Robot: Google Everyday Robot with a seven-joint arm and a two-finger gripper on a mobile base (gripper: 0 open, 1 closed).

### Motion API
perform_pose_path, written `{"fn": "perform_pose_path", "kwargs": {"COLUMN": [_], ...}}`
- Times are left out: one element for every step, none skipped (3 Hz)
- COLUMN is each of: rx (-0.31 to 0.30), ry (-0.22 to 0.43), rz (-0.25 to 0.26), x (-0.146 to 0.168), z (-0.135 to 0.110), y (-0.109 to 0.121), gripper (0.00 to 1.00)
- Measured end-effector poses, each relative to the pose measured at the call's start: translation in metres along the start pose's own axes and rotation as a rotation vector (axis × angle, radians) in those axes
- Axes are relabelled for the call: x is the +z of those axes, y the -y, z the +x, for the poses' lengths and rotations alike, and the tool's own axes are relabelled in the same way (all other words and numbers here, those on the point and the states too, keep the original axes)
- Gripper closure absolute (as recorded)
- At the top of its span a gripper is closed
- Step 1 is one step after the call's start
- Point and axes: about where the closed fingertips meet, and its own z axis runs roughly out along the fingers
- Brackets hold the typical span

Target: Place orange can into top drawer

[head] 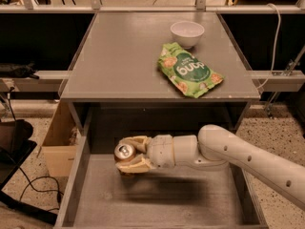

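The orange can [123, 152] shows its silver pull-tab top between the two tan fingers [135, 164] of my gripper [126, 154]. The gripper is opening around the can inside the open top drawer [76, 185], at the drawer's back left, low over the grey bottom. I cannot tell whether the can touches the bottom. My white arm [248, 161] reaches in from the right. The can's body is mostly hidden by the fingers.
On the grey table top [119, 56] lie a green snack bag [188, 70] and a white bowl [187, 33]. A cardboard box [59, 142] stands on the floor left of the drawer. Cables [28, 190] lie at the lower left.
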Motion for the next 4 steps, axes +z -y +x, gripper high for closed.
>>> {"fn": "perform_pose_path", "kwargs": {"rx": [0.000, 0.000, -0.005, -0.031], "ry": [0.000, 0.000, -0.004, -0.025], "rz": [0.000, 0.000, -0.005, -0.029], "x": [0.000, 0.000, -0.002, -0.013], "z": [0.000, 0.000, -0.004, -0.022], "y": [0.000, 0.000, -0.001, -0.007], "gripper": [0.04, 0.00, 0.00, 0.00]}}
